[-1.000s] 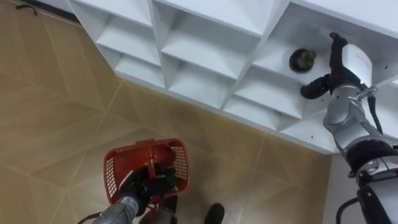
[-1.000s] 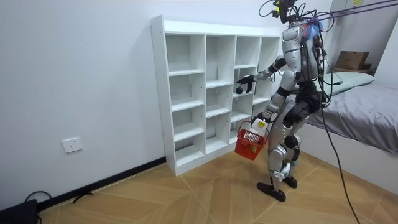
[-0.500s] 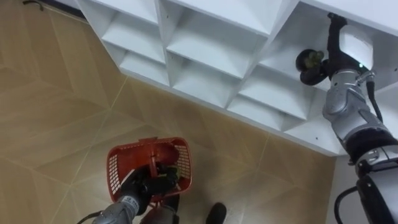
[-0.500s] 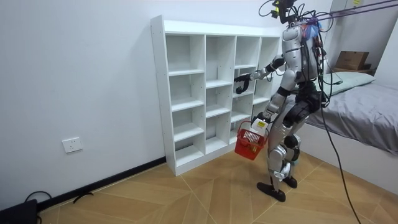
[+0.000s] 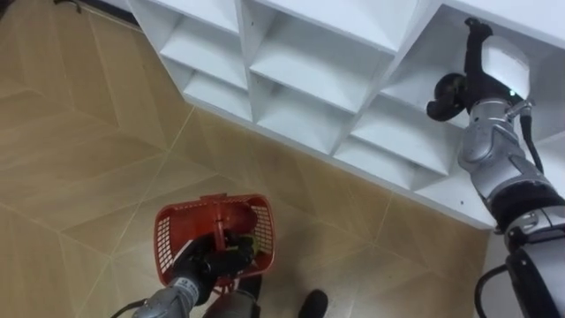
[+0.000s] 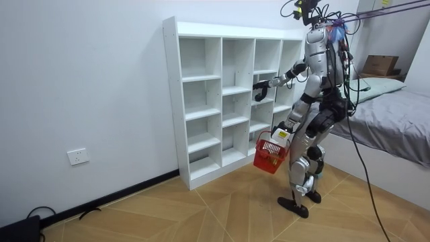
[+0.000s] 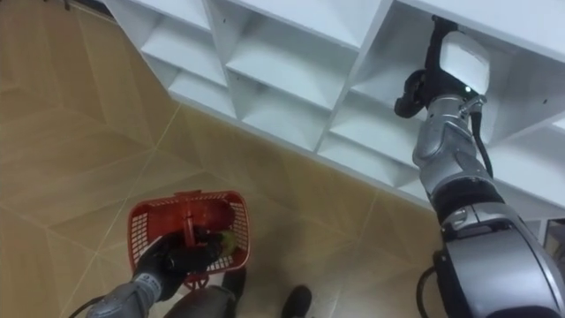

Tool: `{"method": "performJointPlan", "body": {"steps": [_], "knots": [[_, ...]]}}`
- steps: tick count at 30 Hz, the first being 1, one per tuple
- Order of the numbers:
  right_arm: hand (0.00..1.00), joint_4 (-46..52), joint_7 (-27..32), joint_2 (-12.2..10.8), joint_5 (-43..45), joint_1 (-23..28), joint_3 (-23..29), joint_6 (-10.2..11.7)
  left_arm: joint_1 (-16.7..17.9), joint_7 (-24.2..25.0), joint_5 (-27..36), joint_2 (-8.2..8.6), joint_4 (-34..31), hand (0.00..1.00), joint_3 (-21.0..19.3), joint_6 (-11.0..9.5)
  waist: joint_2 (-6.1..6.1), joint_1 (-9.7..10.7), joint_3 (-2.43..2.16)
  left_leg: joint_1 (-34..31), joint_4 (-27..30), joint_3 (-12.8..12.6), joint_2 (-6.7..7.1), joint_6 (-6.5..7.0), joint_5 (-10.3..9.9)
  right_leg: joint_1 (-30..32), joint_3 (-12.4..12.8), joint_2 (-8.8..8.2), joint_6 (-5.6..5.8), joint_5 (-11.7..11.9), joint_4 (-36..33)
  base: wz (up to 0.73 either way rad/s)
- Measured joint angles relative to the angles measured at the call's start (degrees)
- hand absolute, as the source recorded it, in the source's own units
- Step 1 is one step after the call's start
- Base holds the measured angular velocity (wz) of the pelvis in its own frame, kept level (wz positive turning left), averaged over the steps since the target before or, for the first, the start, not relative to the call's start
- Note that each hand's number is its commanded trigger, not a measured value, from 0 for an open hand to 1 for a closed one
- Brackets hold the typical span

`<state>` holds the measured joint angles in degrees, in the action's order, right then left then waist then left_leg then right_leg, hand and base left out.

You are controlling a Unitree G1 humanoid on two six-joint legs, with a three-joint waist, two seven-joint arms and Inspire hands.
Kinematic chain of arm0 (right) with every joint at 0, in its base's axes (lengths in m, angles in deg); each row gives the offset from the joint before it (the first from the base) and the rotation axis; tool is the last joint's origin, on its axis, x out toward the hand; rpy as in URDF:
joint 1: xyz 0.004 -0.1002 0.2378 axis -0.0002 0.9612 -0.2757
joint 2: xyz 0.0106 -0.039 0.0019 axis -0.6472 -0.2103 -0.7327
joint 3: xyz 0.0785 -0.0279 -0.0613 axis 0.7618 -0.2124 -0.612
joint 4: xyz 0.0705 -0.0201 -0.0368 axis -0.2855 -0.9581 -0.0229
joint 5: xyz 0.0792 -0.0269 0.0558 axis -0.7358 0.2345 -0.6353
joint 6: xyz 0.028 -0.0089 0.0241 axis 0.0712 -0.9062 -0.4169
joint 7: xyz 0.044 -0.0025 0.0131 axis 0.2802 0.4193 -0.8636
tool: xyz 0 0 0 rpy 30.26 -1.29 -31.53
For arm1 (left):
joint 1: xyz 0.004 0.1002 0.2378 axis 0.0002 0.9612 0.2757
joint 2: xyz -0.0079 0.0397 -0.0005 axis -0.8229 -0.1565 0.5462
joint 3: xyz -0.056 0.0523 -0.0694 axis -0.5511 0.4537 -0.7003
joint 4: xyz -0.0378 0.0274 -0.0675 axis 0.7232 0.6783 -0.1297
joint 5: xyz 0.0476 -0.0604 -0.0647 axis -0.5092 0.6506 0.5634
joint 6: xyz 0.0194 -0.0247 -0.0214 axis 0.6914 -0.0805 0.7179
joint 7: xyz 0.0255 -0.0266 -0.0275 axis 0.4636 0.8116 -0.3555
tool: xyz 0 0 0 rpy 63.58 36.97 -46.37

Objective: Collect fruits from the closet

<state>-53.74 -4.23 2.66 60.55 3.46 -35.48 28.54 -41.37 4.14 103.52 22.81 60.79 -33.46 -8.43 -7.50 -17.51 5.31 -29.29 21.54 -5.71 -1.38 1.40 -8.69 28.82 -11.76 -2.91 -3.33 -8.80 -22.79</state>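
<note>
My right hand [image 5: 446, 95] reaches into a compartment of the white closet [image 5: 300, 62] at the upper right, its dark fingers open at a small dark round fruit that is almost hidden behind them. Low at the left, my left hand [image 5: 207, 265] is shut on the handle of a red mesh basket [image 5: 172, 238] that hangs over the wooden floor. Something greenish [image 7: 228, 238] lies inside the basket. In the room view I stand upright facing the closet [image 6: 201, 101], right hand [image 6: 259, 91] at mid-shelf height, basket [image 6: 270, 153] by my knee.
The closet's other compartments in view hold nothing. A bed [image 6: 390, 128] stands behind me at the room view's right, with a cardboard box [image 6: 380, 64] beyond it. Wooden floor stretches to the room view's left of my feet.
My right hand has moved forward into the compartment and over the dark fruit, which lay in plain sight before. My head camera has shifted slightly. The basket hangs as before.
</note>
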Motion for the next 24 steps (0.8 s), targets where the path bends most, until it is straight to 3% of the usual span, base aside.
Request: {"method": "performJointPlan", "body": {"steps": [24], "knots": [[0.00,-1.5,-1.1,0.0,-0.1,0.0,0.0,-0.7,0.1,0.0,0.0,0.02,-0.2,1.00,-0.6,0.0,0.02,-0.2,0.03,-0.2,-0.1,0.1,0.02,0.00,0.0,0.2,0.0,0.00,0.00,0.0,0.0,0.00]]}}
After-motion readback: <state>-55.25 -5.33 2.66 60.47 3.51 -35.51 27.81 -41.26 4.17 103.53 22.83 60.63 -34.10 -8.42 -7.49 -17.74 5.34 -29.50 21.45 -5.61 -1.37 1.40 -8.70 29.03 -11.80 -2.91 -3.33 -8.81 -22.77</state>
